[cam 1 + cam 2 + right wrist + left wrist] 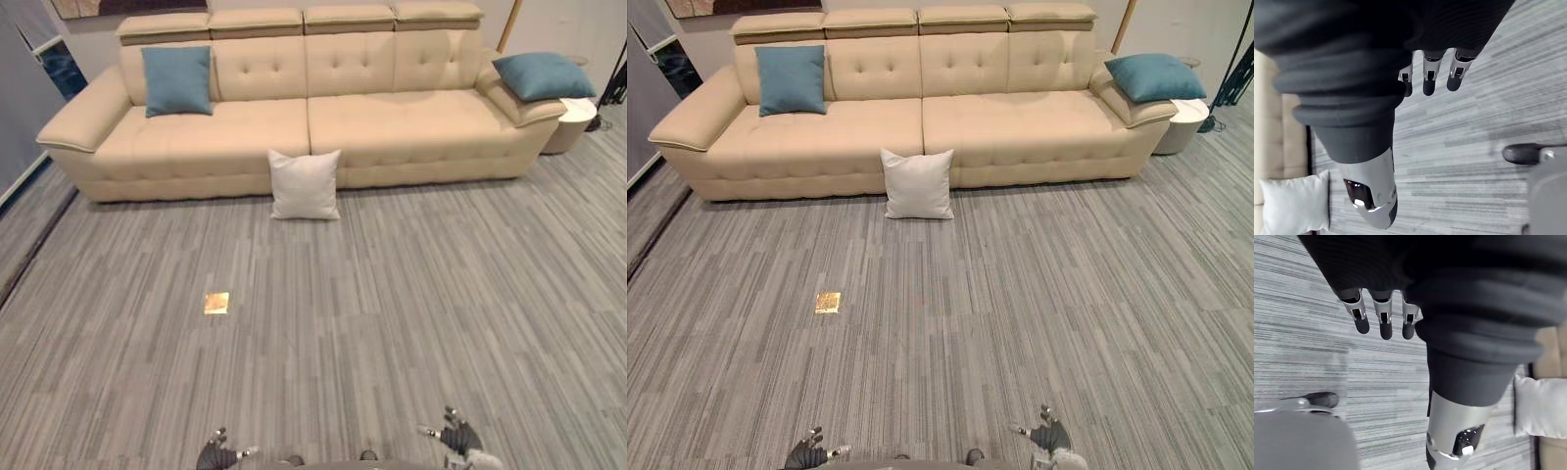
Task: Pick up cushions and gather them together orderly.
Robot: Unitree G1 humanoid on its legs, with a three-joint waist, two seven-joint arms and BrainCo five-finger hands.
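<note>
1. My left hand [217, 452] and my right hand [456, 436] hang low at the near edge of the scene, one on each side. Both are released: the fingers are straight and relaxed and hold nothing. I judge they hang this way because no cushion is within reach yet.
2. The white square fabric cushion [305, 184] stands upright on the grey striped carpet floor [411, 313]. It leans against the front of the long beige tufted leather sofa [392, 122], near the seam between the two seat halves. It probably fell there, so I take it as the one most out of place.
3. A teal square cushion [177, 80] leans against the backrest at the far left end of the seat, which looks like its proper spot. That makes it a sensible gathering point.
4. A second teal cushion [544, 75] lies tilted on the far right armrest, just beside a round white side table [580, 116].
5. All three cushions are well apart from both hands. The white one is nearest, straight ahead and slightly left of centre, with open floor between us.
6. A small brass-coloured square floor plate [217, 303] lies on the carpet to the left, between my left hand and the sofa.
</note>
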